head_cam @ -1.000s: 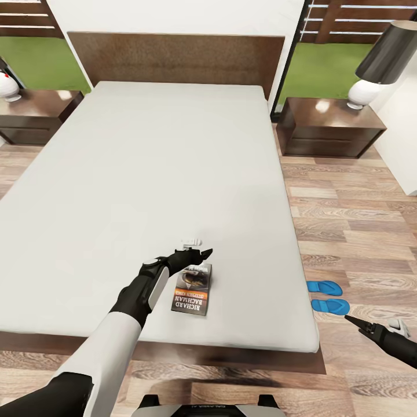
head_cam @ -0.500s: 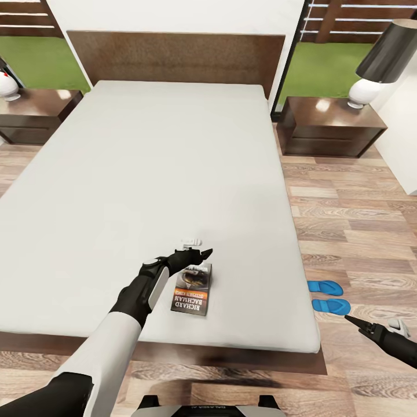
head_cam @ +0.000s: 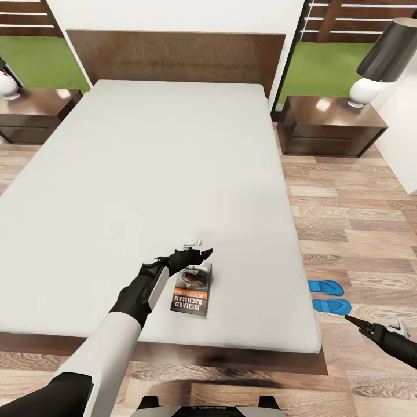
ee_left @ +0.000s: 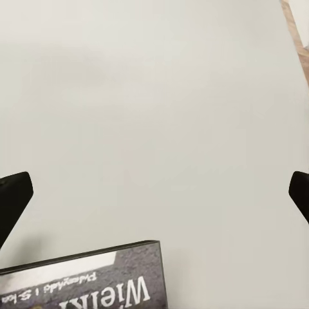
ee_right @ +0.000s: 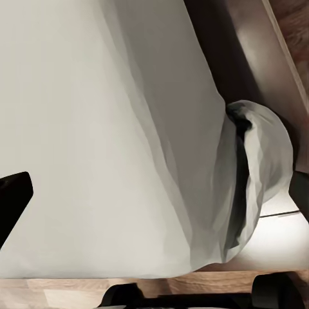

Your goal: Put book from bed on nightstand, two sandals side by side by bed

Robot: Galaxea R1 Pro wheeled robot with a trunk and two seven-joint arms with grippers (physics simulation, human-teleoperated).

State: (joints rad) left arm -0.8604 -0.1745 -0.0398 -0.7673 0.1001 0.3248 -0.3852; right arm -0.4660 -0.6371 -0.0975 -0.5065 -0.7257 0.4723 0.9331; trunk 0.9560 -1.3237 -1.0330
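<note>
The book (head_cam: pixel 191 289) lies flat on the grey mattress of the bed (head_cam: pixel 150 162), near its foot end and right side. My left gripper (head_cam: pixel 200 255) hovers just over the book's far edge, open, with nothing between its fingers; in the left wrist view the book's top edge (ee_left: pixel 84 280) lies just below the gap of the left gripper (ee_left: pixel 154 193). Two blue sandals (head_cam: pixel 324 286) (head_cam: pixel 331 306) lie close together on the floor beside the bed's right side. My right gripper (head_cam: pixel 359 325) hangs open and empty just right of the nearer sandal.
A dark nightstand (head_cam: pixel 330 124) with a black-shaded lamp (head_cam: pixel 382 61) stands right of the headboard. A second nightstand (head_cam: pixel 35 113) with a white lamp base (head_cam: pixel 7 87) stands at the left. Wood-plank floor (head_cam: pixel 359 231) runs along the bed's right side. The right wrist view looks over the mattress (ee_right: pixel 96 129).
</note>
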